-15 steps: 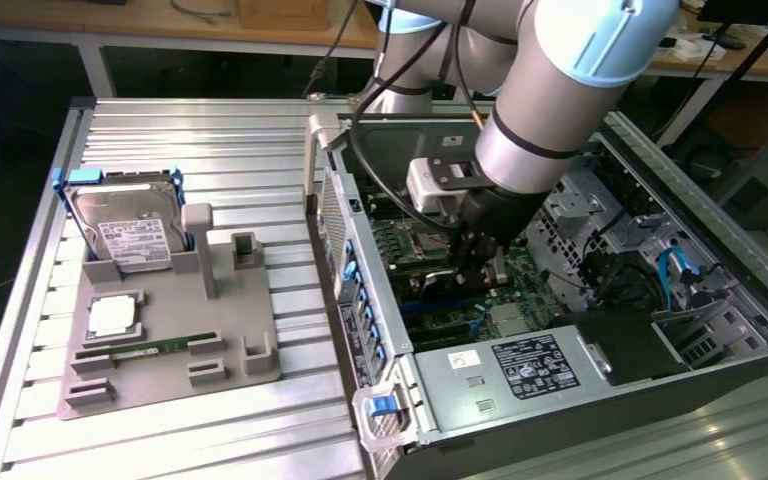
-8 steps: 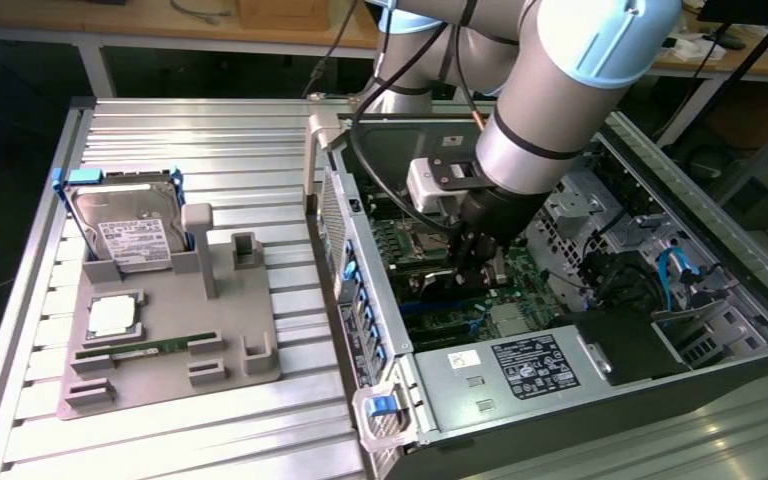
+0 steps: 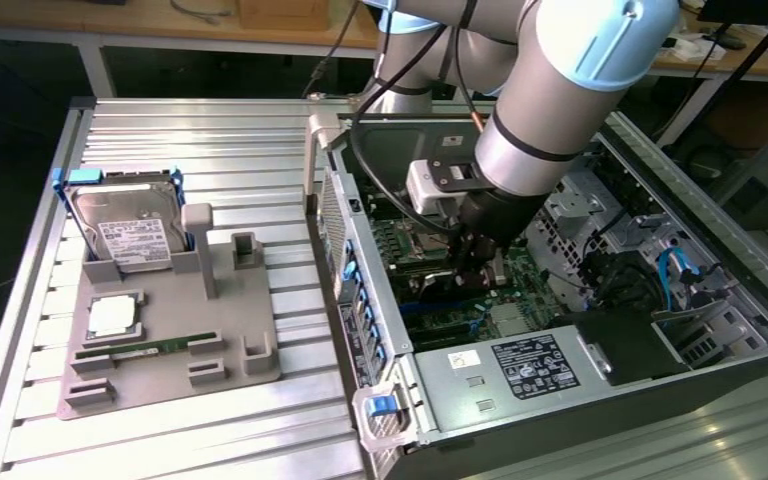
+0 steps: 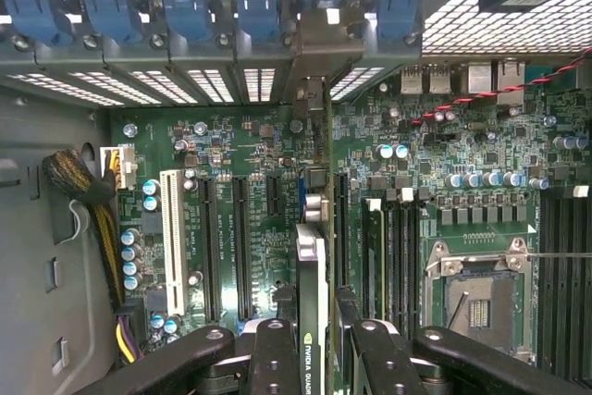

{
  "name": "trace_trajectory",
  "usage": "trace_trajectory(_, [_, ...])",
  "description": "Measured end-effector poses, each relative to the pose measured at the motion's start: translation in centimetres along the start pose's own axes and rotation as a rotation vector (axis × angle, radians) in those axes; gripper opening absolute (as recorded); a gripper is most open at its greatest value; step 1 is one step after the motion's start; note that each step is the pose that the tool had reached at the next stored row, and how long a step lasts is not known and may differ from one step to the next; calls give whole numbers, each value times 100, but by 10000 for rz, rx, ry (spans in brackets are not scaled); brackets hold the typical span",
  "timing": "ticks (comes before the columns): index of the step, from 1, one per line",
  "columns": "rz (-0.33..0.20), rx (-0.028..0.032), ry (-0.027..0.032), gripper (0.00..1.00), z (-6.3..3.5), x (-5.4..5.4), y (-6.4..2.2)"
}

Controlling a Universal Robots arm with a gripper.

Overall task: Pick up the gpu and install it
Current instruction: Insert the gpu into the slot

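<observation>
The gripper (image 3: 480, 268) reaches down into the open case (image 3: 411, 135), and in the wrist view (image 4: 319, 344) we see its black fingers (image 4: 274, 358) closed narrowly on the gpu (image 4: 311, 265), one pad against each face. The card stands edge-on between them over the motherboard (image 4: 250, 136), in line with the long dark slots and to one side of the white slot (image 4: 170, 238). Its far end reaches the rear wall under the row of blue clips (image 4: 185, 11); whether its lower edge sits in a slot we cannot tell. Beyond the card on the other side lie the memory slots and the bare processor socket (image 4: 476, 298). A yellow and black cable bundle (image 4: 83, 182) hangs by the case wall, and a red and black twisted wire (image 4: 499, 94) crosses the board near the rear ports. The case lies on its side on a table (image 3: 197, 140) of ribbed aluminium slats, towards the exterior view's right. At the exterior view's left, well apart from the case, a grey tray (image 3: 224, 330) rests on the same slats. It carries an upright hard drive (image 3: 124, 225), a processor (image 3: 115, 315) lying flat and a green memory stick (image 3: 144, 347) in its groove. Behind the table run wooden benches (image 3: 157, 20) with cables lying on them, and the floor beside it looks dark.
</observation>
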State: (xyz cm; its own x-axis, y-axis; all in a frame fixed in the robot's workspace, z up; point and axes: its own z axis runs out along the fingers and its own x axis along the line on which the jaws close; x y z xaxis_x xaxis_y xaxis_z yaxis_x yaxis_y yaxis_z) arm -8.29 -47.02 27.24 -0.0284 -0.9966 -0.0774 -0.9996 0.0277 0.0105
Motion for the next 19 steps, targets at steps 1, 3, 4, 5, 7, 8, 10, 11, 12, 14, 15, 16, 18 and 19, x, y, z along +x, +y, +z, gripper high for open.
trace_trajectory(1, [0, 0, 1, 27, 3, 1, 0])
trace_trajectory(3, [2, -1, 1, 27, 8, 4, 1])
trace_trajectory(4, [3, 0, -1, 27, 11, 6, 2])
trace_trajectory(5, [3, 0, -1, 27, 12, 9, 2])
trace_trajectory(7, [1, -1, -1, 27, 13, 15, 1])
trace_trajectory(8, [2, 0, -1, 27, 15, 16, 1])
trace_trajectory(10, [2, -1, 1, 27, 16, 19, 0])
trace_trajectory(11, [2, -1, 1, 27, 17, 20, 1])
trace_trajectory(12, [1, -1, 0, 27, 18, 22, 0])
trace_trajectory(14, [2, -1, 2, 27, 20, 24, 0])
trace_trajectory(15, [2, -1, 1, 27, 22, 26, 0])
trace_trajectory(16, [1, 0, 0, 27, 25, 27, 0])
trace_trajectory(18, [2, -1, 1, 27, 30, 28, 0])
trace_trajectory(19, [1, 0, 1, 27, 33, 28, 0])
